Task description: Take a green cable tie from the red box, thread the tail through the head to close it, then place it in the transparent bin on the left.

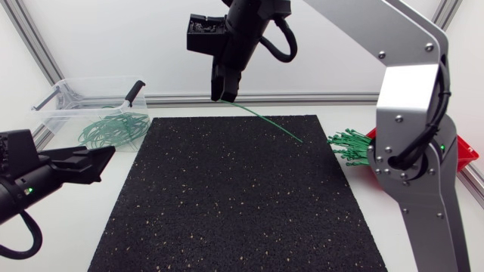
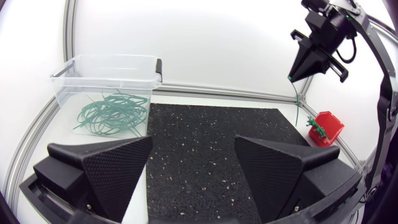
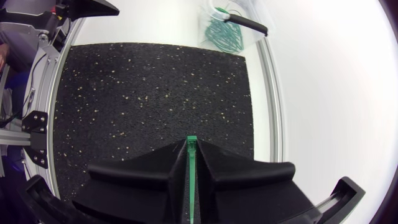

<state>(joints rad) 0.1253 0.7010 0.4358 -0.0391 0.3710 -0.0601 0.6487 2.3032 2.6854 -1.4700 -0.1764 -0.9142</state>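
While the right gripper [image 1: 224,96] hangs above the far edge of the mat [image 1: 227,204], clamped on a green cable tie [image 1: 274,125] trailing toward the red box [image 1: 466,153], the left gripper [image 2: 193,146] sits spread wide and empty near the clear bin [image 1: 69,92] of looped ties [image 1: 113,130].

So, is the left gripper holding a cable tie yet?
No, the left gripper is open and empty; the right gripper holds the green tie.

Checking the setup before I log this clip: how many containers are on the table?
2. The transparent bin stands at the far left corner with looped green ties inside; the red box stands at the right edge, partly hidden behind the right arm.
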